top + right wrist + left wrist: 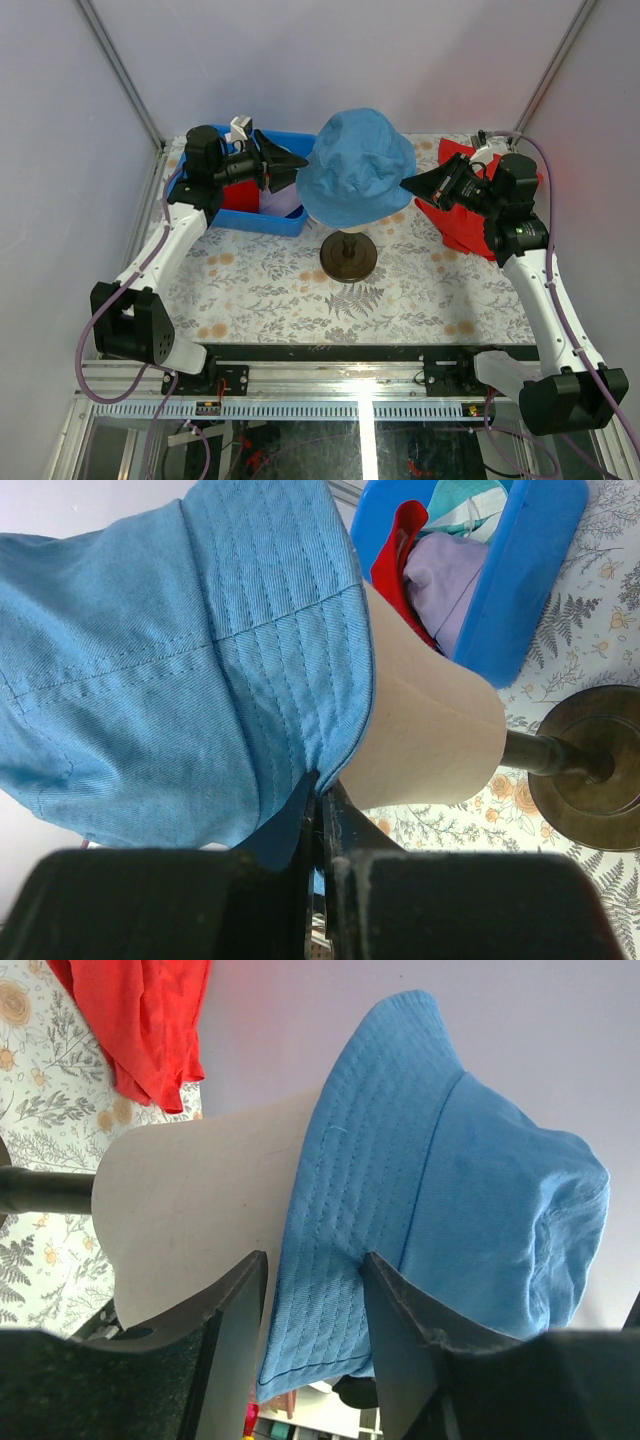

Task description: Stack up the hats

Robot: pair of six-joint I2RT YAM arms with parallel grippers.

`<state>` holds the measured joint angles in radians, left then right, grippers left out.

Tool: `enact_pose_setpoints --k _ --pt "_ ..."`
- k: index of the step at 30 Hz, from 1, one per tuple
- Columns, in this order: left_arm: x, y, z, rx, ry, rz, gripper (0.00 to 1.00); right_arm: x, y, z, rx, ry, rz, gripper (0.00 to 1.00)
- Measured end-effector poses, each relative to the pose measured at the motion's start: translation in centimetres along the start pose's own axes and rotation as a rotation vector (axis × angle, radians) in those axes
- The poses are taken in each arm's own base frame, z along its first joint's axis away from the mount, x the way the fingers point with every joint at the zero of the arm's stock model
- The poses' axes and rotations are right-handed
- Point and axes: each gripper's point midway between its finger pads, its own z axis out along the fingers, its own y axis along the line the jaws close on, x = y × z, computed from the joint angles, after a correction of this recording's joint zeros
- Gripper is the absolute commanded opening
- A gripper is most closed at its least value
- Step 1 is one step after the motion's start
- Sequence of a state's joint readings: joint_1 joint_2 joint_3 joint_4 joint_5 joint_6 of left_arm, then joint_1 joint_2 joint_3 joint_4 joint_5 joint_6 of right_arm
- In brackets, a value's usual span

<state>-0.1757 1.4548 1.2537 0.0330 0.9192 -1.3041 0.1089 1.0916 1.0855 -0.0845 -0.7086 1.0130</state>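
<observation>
Risks skewing the blue hat (355,165), seated on the mannequin head (200,1210) mid-table, toward 3 o'clock: right gripper (405,186) pinching its brim, left gripper (300,160) partly open astride the 9 o'clock brim.

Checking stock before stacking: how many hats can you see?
4: blue hat on the head; red hat, lilac hat and teal hat in the bin. More may hide beneath.

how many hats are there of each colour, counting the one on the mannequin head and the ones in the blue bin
blue cloth bucket hat, on the beige mannequin head: 1
red cloth hat, in the blue plastic bin: 1
pale lilac cloth hat, in the bin: 1
teal cloth hat, in the bin, mostly hidden: 1
total: 4
The flat red cloth is not counted.
</observation>
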Motion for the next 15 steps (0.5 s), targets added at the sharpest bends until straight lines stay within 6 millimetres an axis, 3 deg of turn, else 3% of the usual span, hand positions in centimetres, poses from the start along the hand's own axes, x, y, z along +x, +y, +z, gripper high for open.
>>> enact_pose_setpoints --k 3,8,15 --pt "0.1 -0.3 0.1 0.017 0.000 -0.005 0.29 0.0 0.0 0.0 0.000 0.001 0.001 0.00" --pt "0.2 0.2 0.2 0.029 -0.002 -0.037 0.01 -0.1 0.0 0.1 -0.002 0.000 0.004 0.00" --pt "0.6 1.1 -0.1 0.041 -0.023 -0.041 0.00 0.0 0.0 0.2 -0.008 0.005 0.003 0.00"
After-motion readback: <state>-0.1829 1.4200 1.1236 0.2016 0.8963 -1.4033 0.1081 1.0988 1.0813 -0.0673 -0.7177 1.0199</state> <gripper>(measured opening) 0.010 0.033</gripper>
